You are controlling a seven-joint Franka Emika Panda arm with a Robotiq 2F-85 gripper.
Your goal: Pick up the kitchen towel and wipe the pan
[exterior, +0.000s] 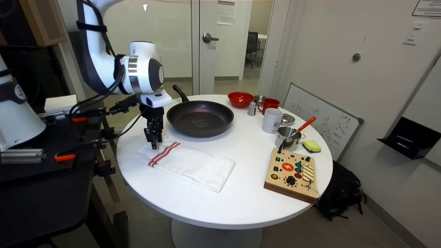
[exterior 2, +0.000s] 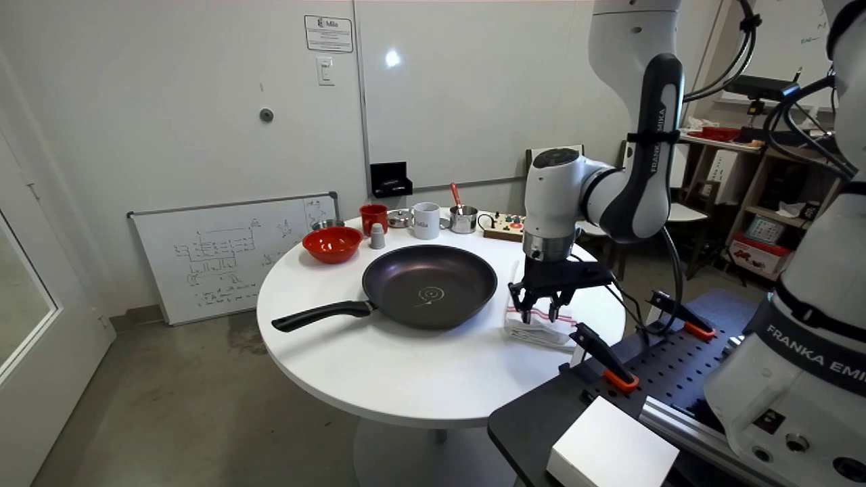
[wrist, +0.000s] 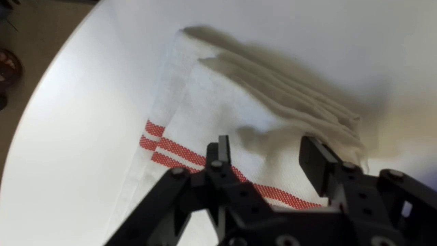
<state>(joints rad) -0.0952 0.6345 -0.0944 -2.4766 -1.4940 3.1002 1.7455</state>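
Observation:
The kitchen towel (exterior: 203,167), white with red stripes, lies folded flat on the table; its layered end (wrist: 273,85) shows in the wrist view. Over the striped end, my gripper (exterior: 155,146) points down with its fingers parted. In the wrist view a gap lies between the two fingers of the gripper (wrist: 264,145), and no cloth is pinched there. The right-hand finger (wrist: 314,164) is close to the folded edge; whether it touches the cloth I cannot tell. Beside the towel stands the black pan (exterior 2: 429,291), its inside bare and its handle (exterior 2: 325,314) pointing away from the towel.
A red bowl (exterior: 240,99), a grey shaker (exterior: 252,109), a red mug (exterior: 269,105) and a white mug (exterior: 272,120) stand beyond the pan. Nearby are a steel pot (exterior: 287,138), a sponge (exterior: 311,146) and a wooden board (exterior: 293,175) with colourful pieces.

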